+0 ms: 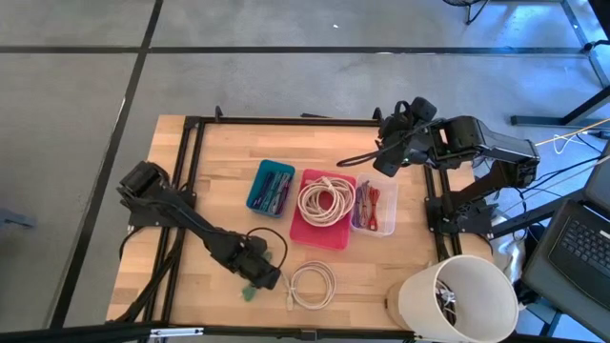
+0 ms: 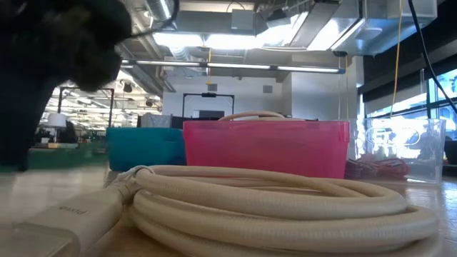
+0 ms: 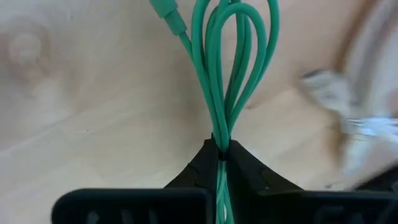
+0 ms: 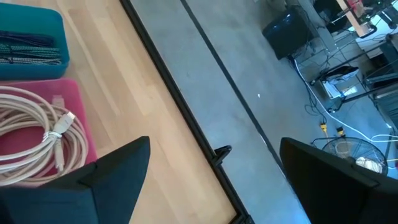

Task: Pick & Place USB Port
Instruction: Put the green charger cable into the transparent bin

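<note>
my left gripper point(image 1: 255, 282) sits low at the near edge of the desk point(image 1: 214, 181), left of its middle. its fingers point(image 3: 239, 168) are pressed together, pinching a folded green cable point(image 3: 219, 74). my left wrist view shows this best: several green loops run out from between the two dark tips and lie on the bare wood, one plug end visible. from above only a small green patch point(image 1: 249, 292) shows under the gripper.

just beside it along the same edge lies a coiled white cable point(image 1: 311, 285), apart from the green one. the table-level view fills with that coil point(image 2: 271, 207) and its flat white plug, and shows the green cable only as a blur at the left.

three bins stand in a row mid-desk: a teal bin point(image 1: 271, 187) with cables, a pink bin point(image 1: 322, 209) holding a white coil, and a clear bin point(image 1: 375, 208) with red cables.

my right gripper point(image 1: 393, 152) hangs above the far right corner of the desk, fingers point(image 4: 106, 171) spread wide, holding nothing. a white bucket point(image 1: 456, 297) stands off the near right corner.
</note>
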{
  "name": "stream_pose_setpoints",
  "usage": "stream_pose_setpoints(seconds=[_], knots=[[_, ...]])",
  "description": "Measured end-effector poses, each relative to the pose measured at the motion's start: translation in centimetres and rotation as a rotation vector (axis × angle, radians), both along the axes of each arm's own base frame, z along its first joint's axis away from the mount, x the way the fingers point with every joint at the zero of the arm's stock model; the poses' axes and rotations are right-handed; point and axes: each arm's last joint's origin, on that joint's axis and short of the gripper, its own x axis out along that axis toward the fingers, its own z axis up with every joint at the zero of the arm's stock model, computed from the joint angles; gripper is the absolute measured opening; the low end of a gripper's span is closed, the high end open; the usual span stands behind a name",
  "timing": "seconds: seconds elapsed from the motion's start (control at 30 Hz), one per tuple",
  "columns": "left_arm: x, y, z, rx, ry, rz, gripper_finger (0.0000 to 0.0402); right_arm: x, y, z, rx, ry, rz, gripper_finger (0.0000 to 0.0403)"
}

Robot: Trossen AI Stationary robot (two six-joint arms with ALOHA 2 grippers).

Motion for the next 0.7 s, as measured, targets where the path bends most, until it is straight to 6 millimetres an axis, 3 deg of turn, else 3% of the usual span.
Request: stream_pose_setpoints(seconds=[0.3, 0.7], knots=[[-2.1, 1.6, 6.3, 0.084, -0.233, 0.024, 0.0006, 0.0, 0.0, 0.0, 0.010, -0.016, -0.014, 0.0362], [-6.4, 7.0, 16.5, 0.575, -0.760, -0.023, 0.0006, 0.0, 0.0, 0.0, 0.080, -0.127, -0.108, 0.0362]])
